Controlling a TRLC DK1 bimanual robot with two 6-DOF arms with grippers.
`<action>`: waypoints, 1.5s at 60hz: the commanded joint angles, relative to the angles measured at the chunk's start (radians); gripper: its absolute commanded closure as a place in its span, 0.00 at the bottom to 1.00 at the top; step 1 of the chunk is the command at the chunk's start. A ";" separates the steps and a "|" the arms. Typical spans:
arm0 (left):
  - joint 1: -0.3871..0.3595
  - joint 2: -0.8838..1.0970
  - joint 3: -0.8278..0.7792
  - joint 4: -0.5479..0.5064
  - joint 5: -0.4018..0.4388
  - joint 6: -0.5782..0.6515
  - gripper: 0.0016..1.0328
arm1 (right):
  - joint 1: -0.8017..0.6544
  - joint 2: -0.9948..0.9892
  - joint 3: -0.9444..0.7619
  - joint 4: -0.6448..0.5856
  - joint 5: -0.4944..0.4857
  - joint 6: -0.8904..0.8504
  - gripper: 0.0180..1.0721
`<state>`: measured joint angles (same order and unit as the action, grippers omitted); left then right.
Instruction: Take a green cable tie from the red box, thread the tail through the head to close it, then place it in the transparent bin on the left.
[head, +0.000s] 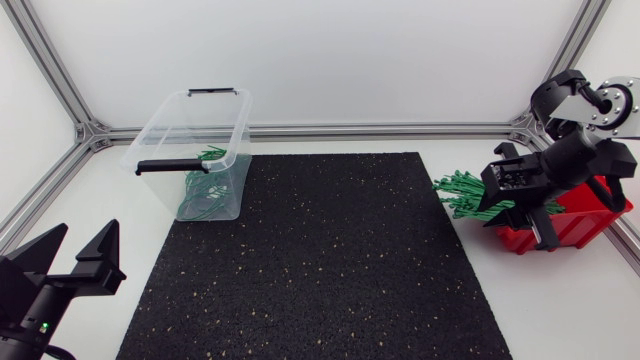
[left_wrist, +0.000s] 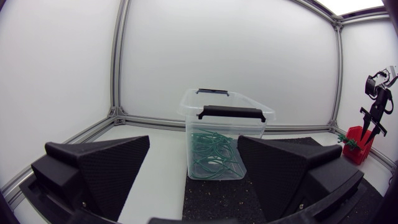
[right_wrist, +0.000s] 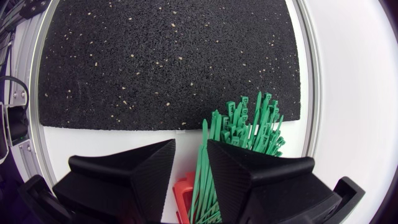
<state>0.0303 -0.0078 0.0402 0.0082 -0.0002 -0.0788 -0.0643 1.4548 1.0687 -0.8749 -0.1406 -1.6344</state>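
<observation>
A red box (head: 572, 226) stands at the table's right side with a bundle of green cable ties (head: 463, 192) sticking out towards the mat. My right gripper (head: 535, 222) hangs over that box, pointing down into the ties. In the right wrist view its fingers (right_wrist: 144, 169) stand a narrow gap apart, still open, with several green ties (right_wrist: 203, 163) running up between them and the other ties (right_wrist: 249, 127) fanned just ahead. The transparent bin (head: 160, 130) at the back left holds several looped green ties (head: 203, 203). My left gripper (head: 75, 265) rests wide open and empty at the front left, facing the bin (left_wrist: 224, 134).
A black speckled mat (head: 320, 260) covers the middle of the table between bin and box. The bin has black handles (head: 172, 165) on its rim. An aluminium frame rail (head: 400, 128) runs along the back edge. The red box's rim (right_wrist: 184, 191) shows under my right fingers.
</observation>
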 joint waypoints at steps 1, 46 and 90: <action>-0.007 -0.004 -0.039 -0.019 0.008 -0.010 0.04 | 0.008 0.018 -0.023 0.024 0.006 -0.005 0.62; -0.009 -0.004 -0.039 -0.019 0.008 -0.010 0.04 | 0.035 0.072 -0.090 0.146 0.019 0.024 0.66; -0.013 -0.003 -0.039 -0.020 0.008 -0.010 0.04 | 0.015 0.045 -0.088 0.151 0.022 0.018 0.87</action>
<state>0.0246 -0.0078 0.0402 0.0082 -0.0002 -0.0788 -0.0414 1.5105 0.9993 -0.7250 -0.1257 -1.6199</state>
